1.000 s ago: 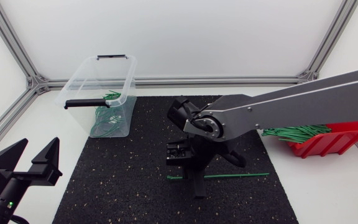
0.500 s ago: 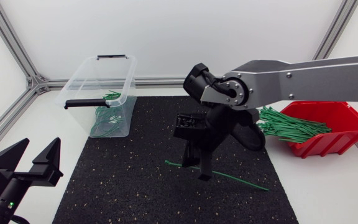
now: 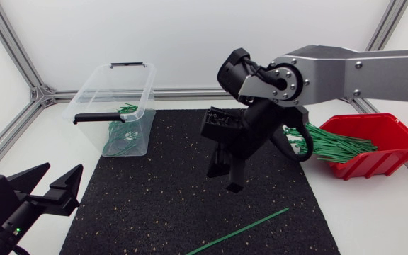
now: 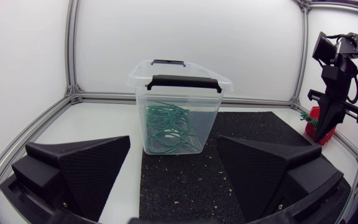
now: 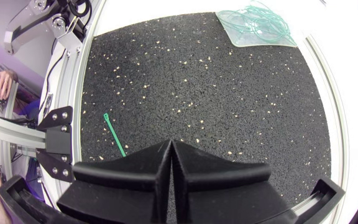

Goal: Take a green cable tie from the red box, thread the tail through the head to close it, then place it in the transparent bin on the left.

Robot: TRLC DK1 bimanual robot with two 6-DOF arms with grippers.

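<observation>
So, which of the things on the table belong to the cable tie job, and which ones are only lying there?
Part of the job:
- red box with green cable ties
- loose green tie lying on the mat
- transparent bin holding closed ties
- right pincer, shut and empty
- left pincer, open

Only lying there:
- black mat

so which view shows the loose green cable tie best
Head view: the loose green plastic cable tie lies nearly whole on the black speckled mat. Right wrist view shows one end; left wrist view, none.
</observation>
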